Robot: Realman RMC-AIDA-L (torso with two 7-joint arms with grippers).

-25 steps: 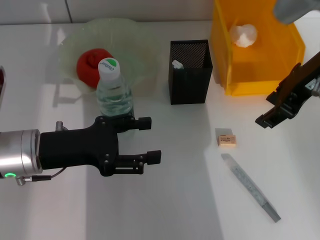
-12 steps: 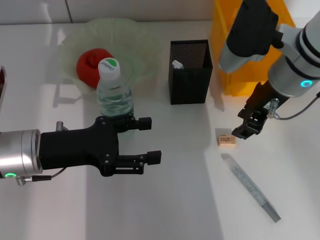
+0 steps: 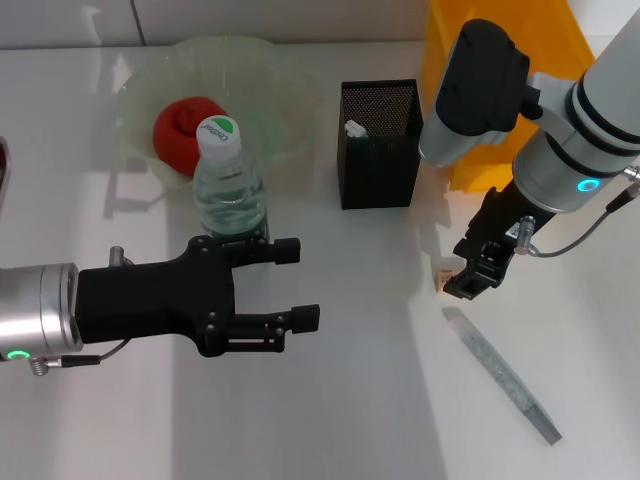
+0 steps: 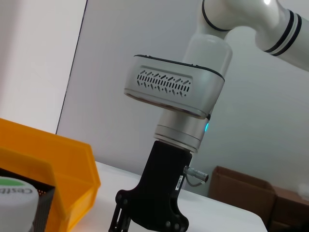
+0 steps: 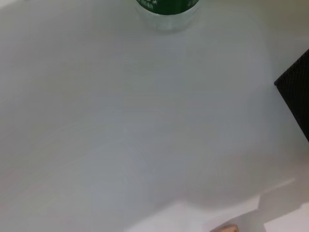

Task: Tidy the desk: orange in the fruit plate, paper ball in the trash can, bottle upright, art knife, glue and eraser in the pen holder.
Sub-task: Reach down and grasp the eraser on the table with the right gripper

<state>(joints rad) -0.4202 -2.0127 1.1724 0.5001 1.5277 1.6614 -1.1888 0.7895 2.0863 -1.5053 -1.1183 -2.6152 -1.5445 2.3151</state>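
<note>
My right gripper [image 3: 472,278] hangs low over the tan eraser [image 3: 440,276], which is mostly hidden under it; a sliver of the eraser shows in the right wrist view [image 5: 226,228]. The grey art knife [image 3: 500,375] lies just in front of it. The clear bottle [image 3: 228,185] stands upright by the green fruit plate [image 3: 270,75], which holds the red-orange fruit [image 3: 180,128]. A white object [image 3: 353,128] sticks up in the black mesh pen holder [image 3: 380,150]. My left gripper [image 3: 302,282] is open and empty in front of the bottle. The paper ball is hidden.
The orange trash bin [image 3: 490,175] stands behind the right arm at the back right and also shows in the left wrist view [image 4: 53,164]. The right arm's wrist [image 4: 169,179] fills the left wrist view. The bottle's base [image 5: 166,9] shows in the right wrist view.
My right arm has swung in from the right edge and come down over the eraser, now covering the bin and paper ball. The left arm has barely moved.
</note>
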